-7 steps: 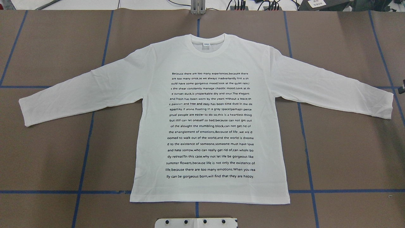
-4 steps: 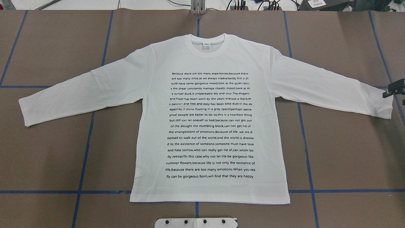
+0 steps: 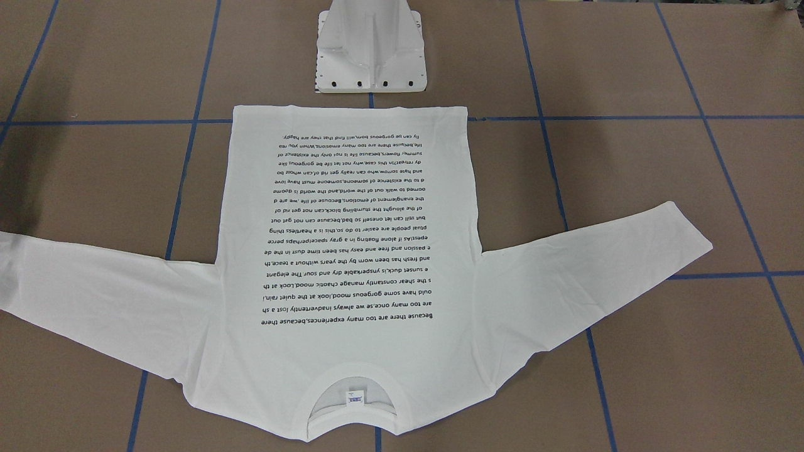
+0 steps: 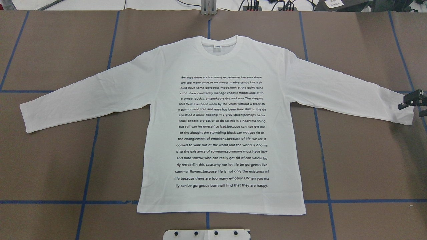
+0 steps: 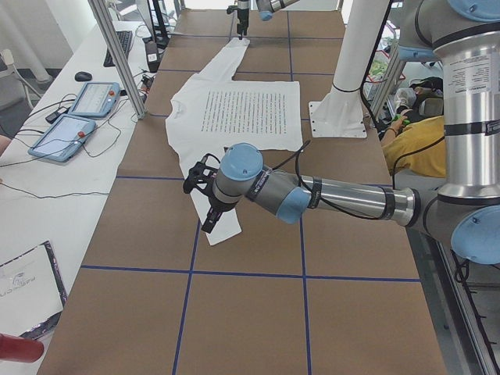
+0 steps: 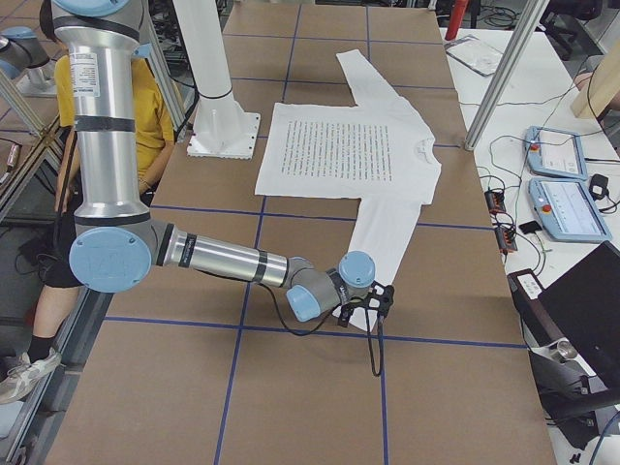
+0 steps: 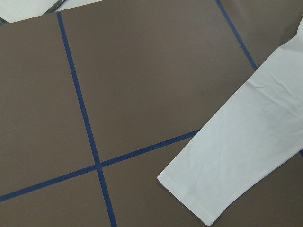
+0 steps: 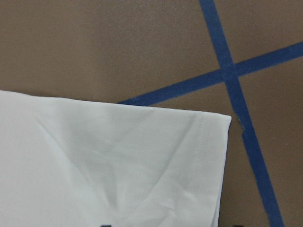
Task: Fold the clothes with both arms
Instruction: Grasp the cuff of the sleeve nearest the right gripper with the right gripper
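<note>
The white long-sleeved T-shirt (image 4: pixel 220 133) lies flat on the brown table, text side up, sleeves spread, collar (image 4: pixel 218 46) at the far side. It also shows in the front-facing view (image 3: pixel 352 251). My right gripper (image 4: pixel 415 106) comes in from the right edge, just over the right sleeve's cuff (image 4: pixel 405 115), jaws apart and empty. The right wrist view shows that cuff (image 8: pixel 189 161) close below. My left gripper (image 5: pixel 207 219) shows only in the exterior left view, above the left cuff (image 5: pixel 223 230); it is open and empty. The left wrist view shows this cuff (image 7: pixel 199 198) from some height.
The white pedestal base (image 3: pixel 370 50) stands at the near edge behind the shirt's hem. Blue tape lines (image 4: pixel 90 153) cross the table. Teach pendants (image 5: pixel 78 109) and metal posts (image 5: pixel 117 55) stand at the far side. A person in yellow (image 6: pixel 145 107) sits behind the robot.
My right gripper has moved in from the right edge of the overhead view, leftward and lower, onto the right sleeve's cuff. The shirt has not moved.
</note>
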Tool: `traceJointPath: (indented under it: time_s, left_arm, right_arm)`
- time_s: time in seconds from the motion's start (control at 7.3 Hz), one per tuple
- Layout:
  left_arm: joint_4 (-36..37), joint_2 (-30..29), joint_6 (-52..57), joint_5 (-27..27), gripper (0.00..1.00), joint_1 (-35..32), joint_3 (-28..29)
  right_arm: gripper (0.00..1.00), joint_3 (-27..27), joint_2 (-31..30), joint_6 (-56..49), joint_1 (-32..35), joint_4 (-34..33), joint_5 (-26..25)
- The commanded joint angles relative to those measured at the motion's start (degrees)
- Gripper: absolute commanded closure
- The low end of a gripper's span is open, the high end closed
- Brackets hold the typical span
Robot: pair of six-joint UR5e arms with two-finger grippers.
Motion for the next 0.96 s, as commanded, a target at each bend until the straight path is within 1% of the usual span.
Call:
traceJointPath:
  time_s: [0.0,0.14,0.27,0.55,0.82]
  left_arm:
    - [0.0,0.0,-0.02,-0.07,0.0,0.06,-0.08]
    - [0.0,0.0,-0.02,-0.07,0.0,0.06,-0.17]
    - [0.09,0.0,-0.02,-0.07,0.0,0.06,-0.34]
    - [0.09,0.0,-0.02,-0.07,0.0,0.06,-0.43]
    - [0.18,0.09,-0.02,-0.07,0.0,-0.03,-0.87]
  right_arm:
    - [0.19,-1.44,-0.01,0.01,-0.36,0.01,-0.43]
    - [0.24,-1.53,-0.01,0.01,-0.36,-0.07,-1.82]
    - [0.43,-1.62,-0.01,0.01,-0.36,-0.07,-2.01]
    - [1.0,-2.41,-0.01,0.01,-0.36,-0.07,-1.93]
    - [1.0,-2.23,0.16,0.1,-0.36,-0.07,-1.93]
